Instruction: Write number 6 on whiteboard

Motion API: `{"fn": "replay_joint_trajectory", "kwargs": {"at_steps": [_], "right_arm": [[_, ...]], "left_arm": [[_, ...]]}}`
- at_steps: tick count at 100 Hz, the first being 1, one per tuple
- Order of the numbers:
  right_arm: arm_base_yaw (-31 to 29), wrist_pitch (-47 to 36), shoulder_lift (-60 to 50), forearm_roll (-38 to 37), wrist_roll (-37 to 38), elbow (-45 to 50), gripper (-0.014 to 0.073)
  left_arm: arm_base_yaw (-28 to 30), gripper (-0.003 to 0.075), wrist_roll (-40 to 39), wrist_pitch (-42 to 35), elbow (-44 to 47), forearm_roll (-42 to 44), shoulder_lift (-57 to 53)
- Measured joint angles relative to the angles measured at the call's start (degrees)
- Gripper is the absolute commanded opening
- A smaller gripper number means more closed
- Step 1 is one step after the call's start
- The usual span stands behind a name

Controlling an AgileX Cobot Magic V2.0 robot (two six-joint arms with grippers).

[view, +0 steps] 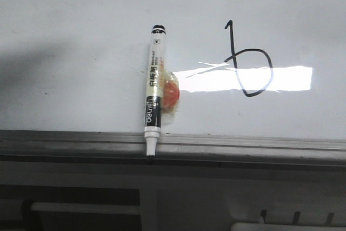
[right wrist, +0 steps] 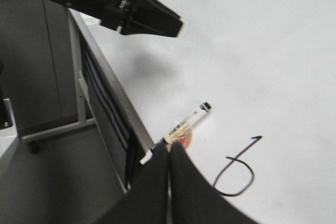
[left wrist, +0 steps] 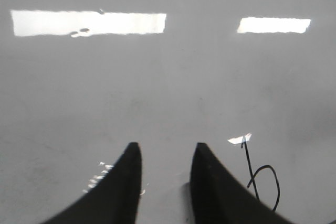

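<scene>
Front view, number 6 (view: pixel 248 60): a thin black marker line on the whiteboard (view: pixel 75 31), right of centre; a tall stem with a small hook on top and a round loop to the right, reading much like a "b". The loop crosses a bright glare patch (view: pixel 243 78).
Front view, marker pen (view: pixel 153 87): white and black barrel lying on the board left of the numeral, uncapped tip down over the grey ridged ledge (view: pixel 243 147); a red-orange blob under clear tape (view: pixel 171 93) sits on its right side.
Front view, grippers: neither shows.
Left wrist view, left gripper (left wrist: pixel 165 174): two dark fingers parted with bare board between them, holding nothing.
Left wrist view, numeral: stem and loop just beside one finger, partly hidden by it.
Right wrist view, right gripper (right wrist: pixel 169 153): fingers pressed together, nothing visibly between them; the pen lies just past the tips.
Right wrist view, surroundings: the left arm's gripper hangs over the board; beyond the frame edge, a grey floor (right wrist: pixel 58 182).
</scene>
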Motion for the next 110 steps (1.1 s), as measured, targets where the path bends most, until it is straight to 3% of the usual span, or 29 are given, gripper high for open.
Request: {"fn": "replay_joint_trajectory", "kwargs": {"at_steps": [19, 31, 48, 73, 110], "right_arm": [[0.0, 6.4, -12.4, -12.3, 10.0, 7.2, -0.0050], [0.0, 10.2, -22.5, -14.6, 12.5, 11.9, -0.0050], [0.0, 11.2, -30.0, -14.6, 13.5, 14.6, -0.0050], [0.0, 10.4, -30.1, -7.1, 13.6, 15.5, -0.0050], [0.0, 10.6, -30.1, -6.2, 13.6, 15.6, -0.0050]], "left_arm": [[0.0, -0.0019, 1.5, 1.3, 11.9, 0.2, -13.2], [0.0, -0.0019, 1.7, 3.2, 19.6, 0.2, -20.1], [0.0, -0.0019, 1.7, 3.6, 25.2, -1.3, -25.5], [0.0, -0.0019, 1.7, 4.6, 25.6, -1.5, -26.5], [0.0, -0.0019, 1.7, 5.0, 25.8, -1.6, -26.5]]}}
